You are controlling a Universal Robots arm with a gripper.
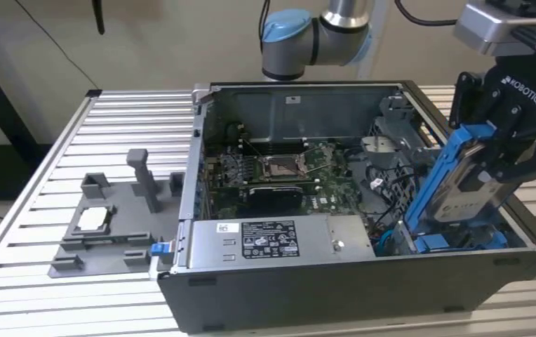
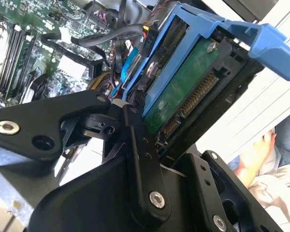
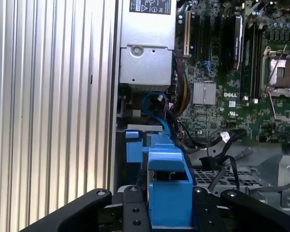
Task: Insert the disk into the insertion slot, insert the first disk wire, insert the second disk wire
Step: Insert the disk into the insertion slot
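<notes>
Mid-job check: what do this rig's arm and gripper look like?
The arm is a silver tube with light-blue joint caps and black cables alongside. The gripper is black, with white lettering and linked jaws pinned by silver screws; a grey box sits above it.

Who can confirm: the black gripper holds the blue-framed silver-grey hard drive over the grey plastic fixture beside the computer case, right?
Not over the fixture: the exterior view shows the black gripper holding the blue-framed silver-grey hard drive over the open computer case, on the exterior view's right.
</notes>
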